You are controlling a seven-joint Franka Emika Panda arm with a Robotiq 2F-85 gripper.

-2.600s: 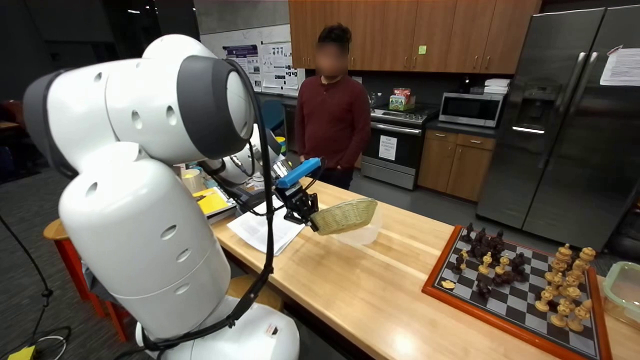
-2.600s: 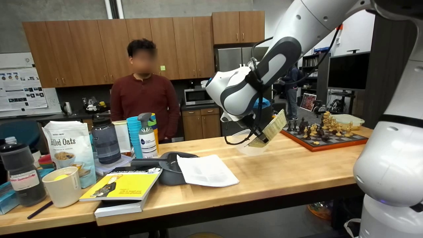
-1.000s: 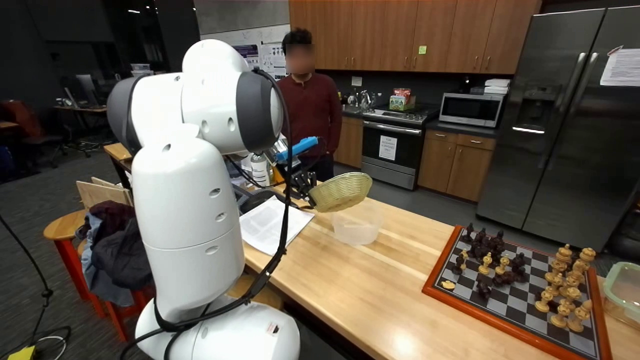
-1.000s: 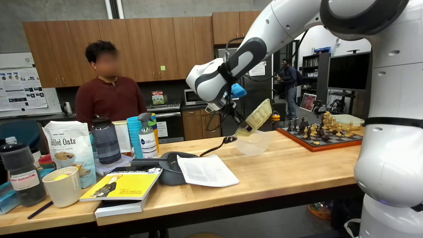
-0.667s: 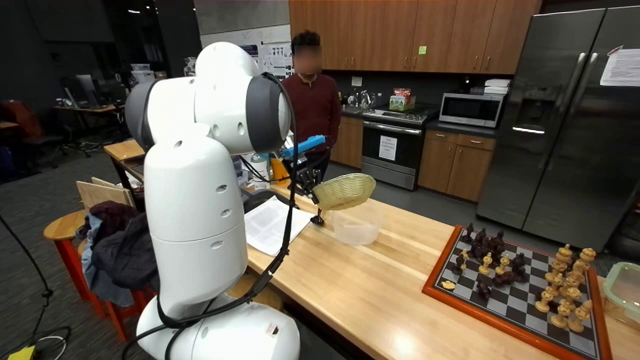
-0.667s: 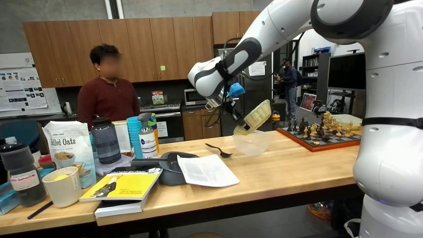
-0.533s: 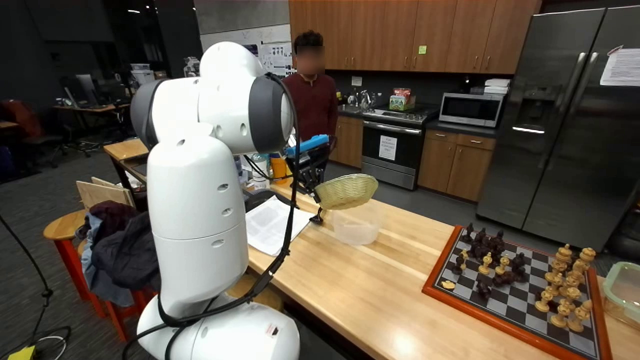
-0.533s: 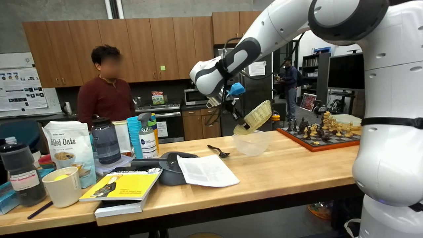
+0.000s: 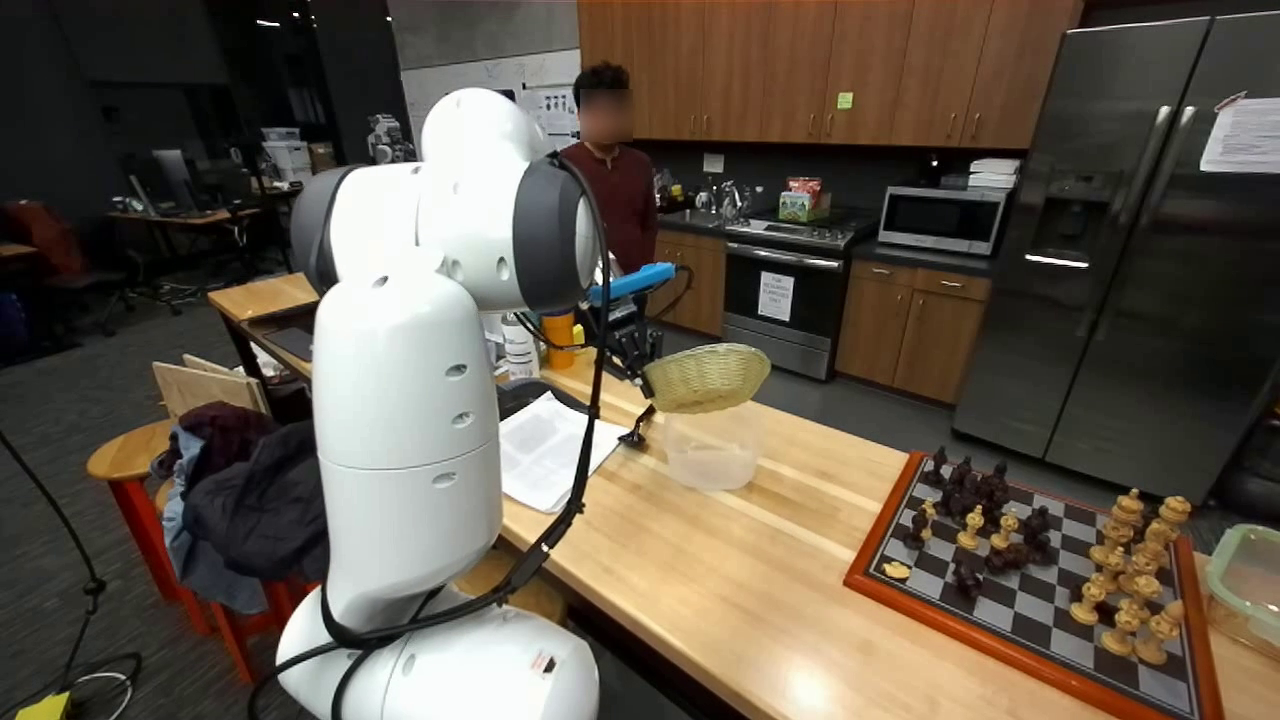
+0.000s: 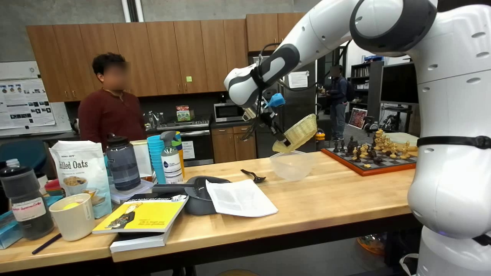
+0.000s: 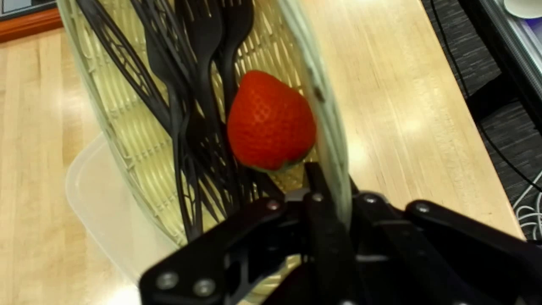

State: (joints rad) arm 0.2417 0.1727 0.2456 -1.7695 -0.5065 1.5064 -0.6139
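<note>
In an exterior view, from the left end of the bench (image 10: 337,195): smooth, dark translucent bottle (image 10: 27,203); cream mug (image 10: 74,220) with a looped handle; crinkled pouch (image 10: 82,168); yellow-covered book (image 10: 142,216) at the near edge; ribbed turquoise cups (image 10: 155,157) in a tall stack; trigger-topped spray bottle (image 10: 171,166). Further right, by the near edge, flat white sheets (image 10: 242,197). Nearer the far edge, shiny black spoon (image 10: 254,176), just beside a translucent container (image 10: 293,170) with rounded corners. Over that container, up off the bench, tilted oval basket (image 10: 301,134) of pale woven strips; cannot tell whether touching the container's rim. Within the basket, in the wrist view, black forks (image 11: 206,38) alongside a dimpled red strawberry (image 11: 269,120). Toward the right end, chessboard (image 10: 383,170) with a red-brown frame and carved pale and dark pieces (image 10: 379,141).

Red script on the bottle's label, too blurred to read; "lled Oats" on the pouch; print on the sheets, too small to make out.

Hand (image 11: 332,186) slanting downward, clenched on the basket's rim, one finger inside the wall and one outside; to its right, white arm (image 10: 322,30), arching high and back down to a base beside the near edge.
</note>
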